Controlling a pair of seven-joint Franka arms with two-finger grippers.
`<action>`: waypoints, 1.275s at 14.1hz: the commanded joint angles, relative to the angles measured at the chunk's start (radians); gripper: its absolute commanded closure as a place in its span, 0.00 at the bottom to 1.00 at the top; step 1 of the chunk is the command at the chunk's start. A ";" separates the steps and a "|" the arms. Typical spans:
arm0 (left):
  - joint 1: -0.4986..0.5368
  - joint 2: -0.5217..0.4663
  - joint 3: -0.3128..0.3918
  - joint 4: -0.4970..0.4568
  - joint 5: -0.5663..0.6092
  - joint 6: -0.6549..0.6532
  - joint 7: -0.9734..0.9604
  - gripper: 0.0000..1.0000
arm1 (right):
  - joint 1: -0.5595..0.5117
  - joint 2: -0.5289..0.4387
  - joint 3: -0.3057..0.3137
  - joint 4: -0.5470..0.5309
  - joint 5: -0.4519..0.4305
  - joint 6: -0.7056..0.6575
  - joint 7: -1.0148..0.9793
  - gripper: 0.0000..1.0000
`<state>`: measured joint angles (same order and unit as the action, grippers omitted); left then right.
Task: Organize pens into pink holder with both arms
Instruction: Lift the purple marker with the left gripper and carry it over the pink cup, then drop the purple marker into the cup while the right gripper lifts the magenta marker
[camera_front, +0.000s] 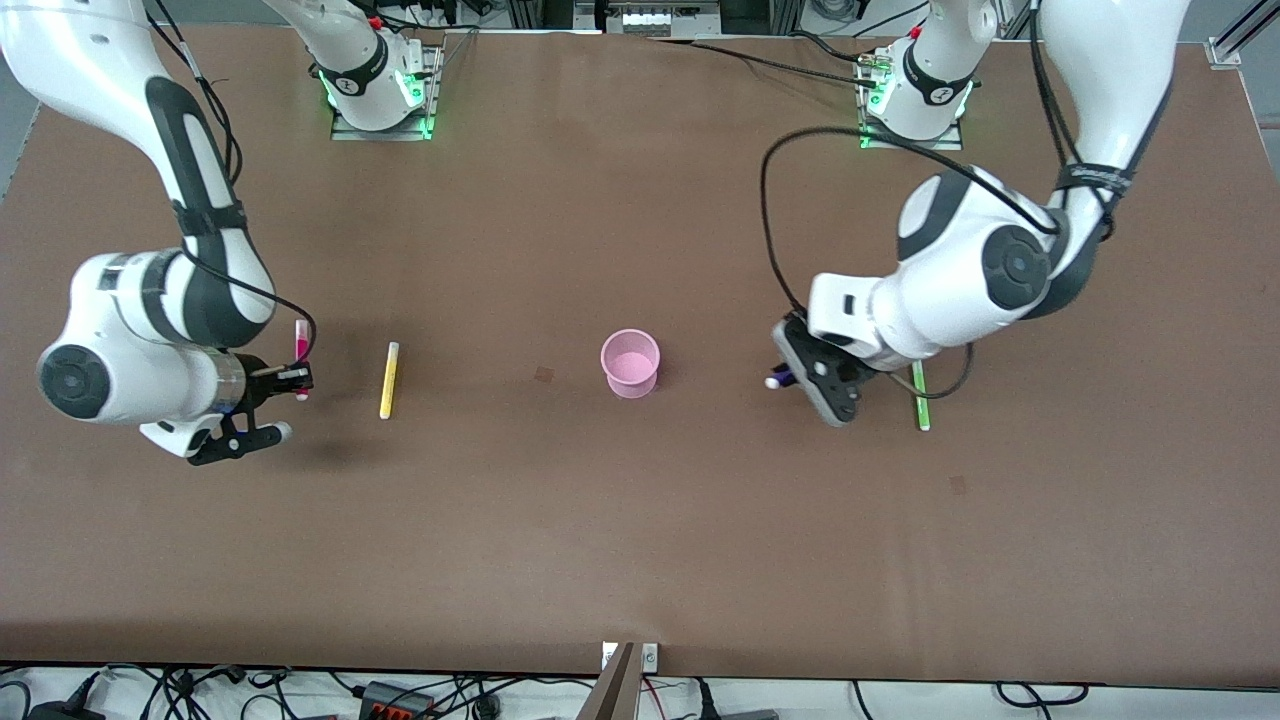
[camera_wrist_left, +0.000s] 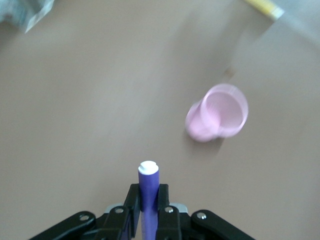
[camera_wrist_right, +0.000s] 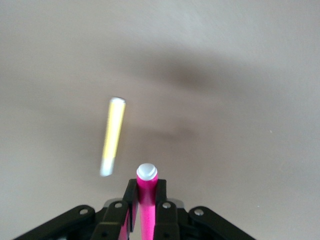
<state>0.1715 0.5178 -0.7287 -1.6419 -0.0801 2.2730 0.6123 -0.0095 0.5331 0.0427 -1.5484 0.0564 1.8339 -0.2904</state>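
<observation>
While the pink holder stands upright mid-counter, the left claw grips the purple pen high above the counter, and the right claw clamps the magenta pen near the yellow pen, well apart from the holder.

The front camera hangs high across the counter, looking down at both arm bases, and takes in the whole top with the pink holder near its middle. The left wrist camera sits close above the left tool, facing along its purple pen toward the pink holder, a thing it shares with the front view. The right wrist camera rides close above the right tool, facing the yellow pen, which the front view also shows.
</observation>
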 joint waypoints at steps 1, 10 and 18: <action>-0.029 0.125 -0.129 0.007 -0.007 0.240 0.073 1.00 | 0.022 0.013 0.006 0.066 0.042 -0.031 -0.053 1.00; -0.193 0.264 -0.130 -0.116 -0.012 0.790 0.497 1.00 | 0.028 -0.035 0.149 0.102 0.115 -0.019 -0.306 1.00; -0.196 0.298 -0.127 -0.187 -0.001 0.830 0.529 0.97 | 0.040 -0.024 0.194 0.094 0.155 0.047 -0.447 1.00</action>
<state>-0.0351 0.8172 -0.8465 -1.8095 -0.0800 3.0840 1.1059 0.0305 0.5161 0.2259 -1.4432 0.1908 1.8703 -0.6994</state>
